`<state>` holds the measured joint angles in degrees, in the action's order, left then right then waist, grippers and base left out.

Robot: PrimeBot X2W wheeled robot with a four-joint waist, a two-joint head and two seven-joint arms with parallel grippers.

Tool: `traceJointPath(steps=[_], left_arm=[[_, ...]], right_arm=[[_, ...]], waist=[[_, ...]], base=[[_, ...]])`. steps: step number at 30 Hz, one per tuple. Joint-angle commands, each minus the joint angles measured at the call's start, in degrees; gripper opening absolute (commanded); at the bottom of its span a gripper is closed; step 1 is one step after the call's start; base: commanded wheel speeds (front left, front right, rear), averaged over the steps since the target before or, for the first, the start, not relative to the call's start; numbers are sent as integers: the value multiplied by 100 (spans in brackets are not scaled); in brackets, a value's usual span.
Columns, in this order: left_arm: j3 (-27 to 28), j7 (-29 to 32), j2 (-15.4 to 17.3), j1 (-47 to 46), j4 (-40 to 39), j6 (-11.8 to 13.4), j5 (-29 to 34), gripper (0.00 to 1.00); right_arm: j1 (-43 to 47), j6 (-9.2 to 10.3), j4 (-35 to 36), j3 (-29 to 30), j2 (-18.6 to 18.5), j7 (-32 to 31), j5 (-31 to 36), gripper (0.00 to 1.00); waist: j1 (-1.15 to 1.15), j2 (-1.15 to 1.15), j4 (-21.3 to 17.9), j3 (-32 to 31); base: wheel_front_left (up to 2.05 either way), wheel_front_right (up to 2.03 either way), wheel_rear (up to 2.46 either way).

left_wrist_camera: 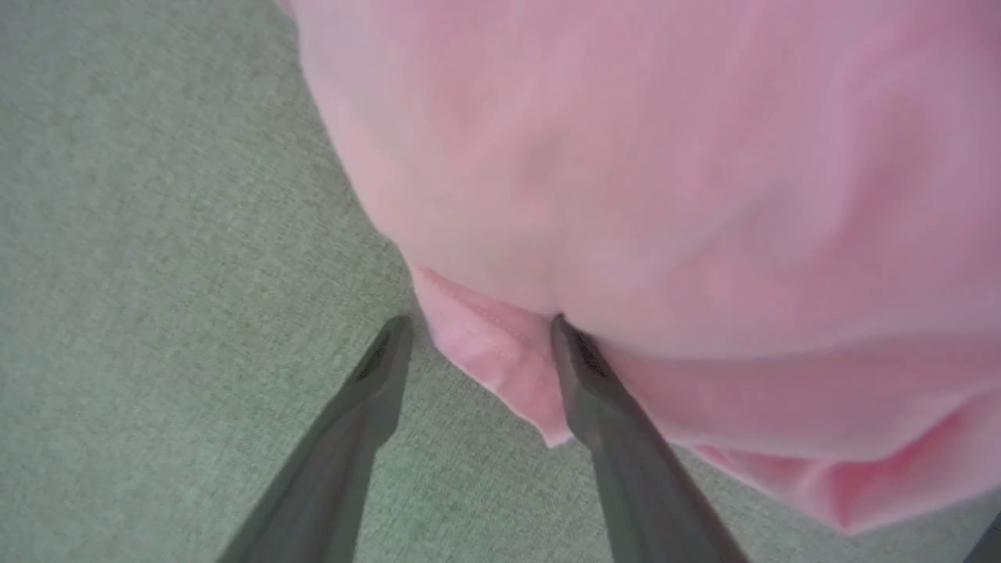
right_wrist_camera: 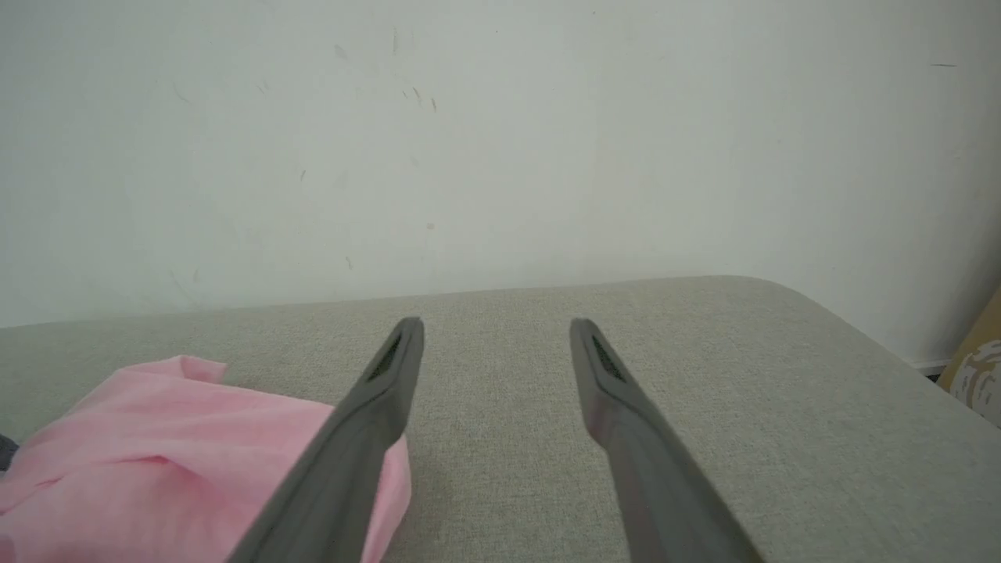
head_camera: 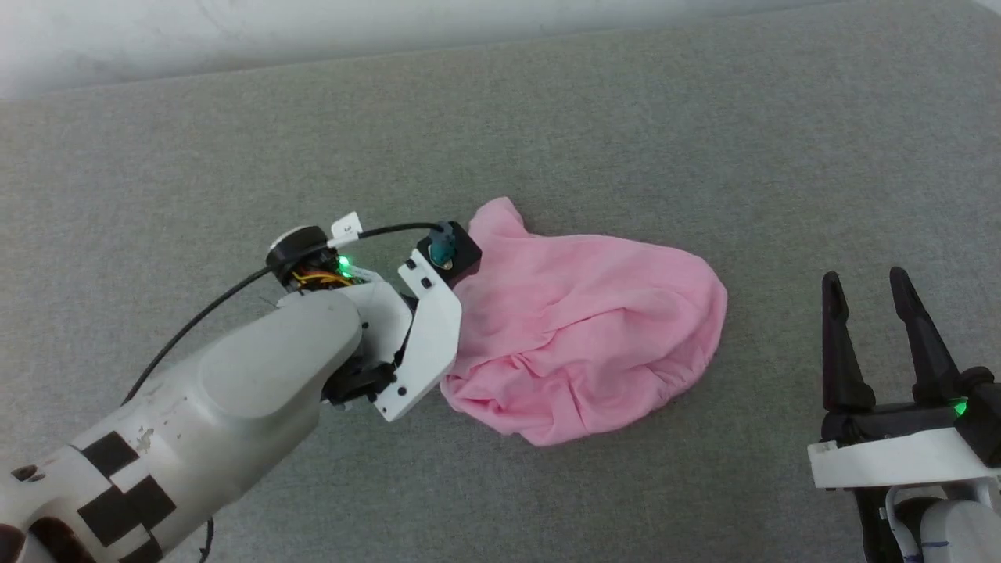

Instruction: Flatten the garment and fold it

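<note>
Right pincer (right_wrist_camera: 496,324) spread wide over grey surface (right_wrist_camera: 743,375); garment (right_wrist_camera: 156,438) lower left.

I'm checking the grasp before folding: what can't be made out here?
- Left wrist view: whether the left tool touches the garment; the close-up is blurred.
- Head view: its fingertips, hidden behind its own white wrist housing.
- Right wrist view: the garment's left part, cut off by the edge, partly behind the right tool.

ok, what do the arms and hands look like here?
The left forearm: pale grey shell, black square markings, white wrist bracket, black cable with white tag, green light. The left hand and right hand: two long, dark, tapering fingers each; white base with green light on the right.
</note>
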<state>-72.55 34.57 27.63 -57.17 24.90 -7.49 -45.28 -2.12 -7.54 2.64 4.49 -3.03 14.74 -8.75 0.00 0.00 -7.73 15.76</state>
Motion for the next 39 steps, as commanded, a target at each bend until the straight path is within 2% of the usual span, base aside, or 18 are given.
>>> traceJointPath(steps=[1,5,9,14,17,20,24,31,32,33,37,39], left_arm=[[-79,-24,17,237,7,0,35,0],[-21,-879,104,57,-151,0,-106,0],[417,-1995,375,20,-224,75,-224,0],[1012,-2934,995,612,-637,716,-501,0],[1186,-3235,1427,1185,-848,1176,-655,0],[1180,-3369,1645,1863,-1007,1566,-849,0],[981,-3423,1673,2597,-1077,1802,-1008,0],[690,-3402,1316,3131,-775,1678,-1199,0],[721,-3500,1264,3125,-743,1705,-1186,73],[784,-3633,1217,3119,-717,1757,-1184,100],[1081,-4334,1141,3107,-726,1964,-1112,100],[1277,-4683,1120,3103,-788,2169,-1023,100]], right_arm=[[-38,5,-4,10,15,26,-36,100],[15,5,-9,44,15,26,-5,100],[95,5,2,94,15,26,9,100],[260,5,29,125,15,26,54,100],[318,5,37,130,15,26,88,100],[331,5,33,114,15,26,119,100],[348,5,28,100,15,26,157,100],[361,5,20,-26,15,26,358,100],[353,5,39,-44,15,26,436,100],[336,5,54,-48,15,26,494,100],[75,5,217,29,15,26,712,100],[-147,5,298,41,8,26,896,100]], waist=[[0,0,86,-68],[0,0,290,-232],[0,0,492,-418],[0,0,749,-581],[0,0,868,-607],[0,0,947,-624],[0,0,1037,-666],[0,0,1135,-823],[0,0,1162,-859],[0,0,1185,-895],[0,0,1257,-1021],[0,0,1294,-1048]], base=[[0,0,0],[0,0,0],[0,0,0],[0,0,0],[0,0,0],[0,0,0],[0,0,0],[0,0,0],[0,0,0],[0,0,0],[0,0,0],[0,0,0]])
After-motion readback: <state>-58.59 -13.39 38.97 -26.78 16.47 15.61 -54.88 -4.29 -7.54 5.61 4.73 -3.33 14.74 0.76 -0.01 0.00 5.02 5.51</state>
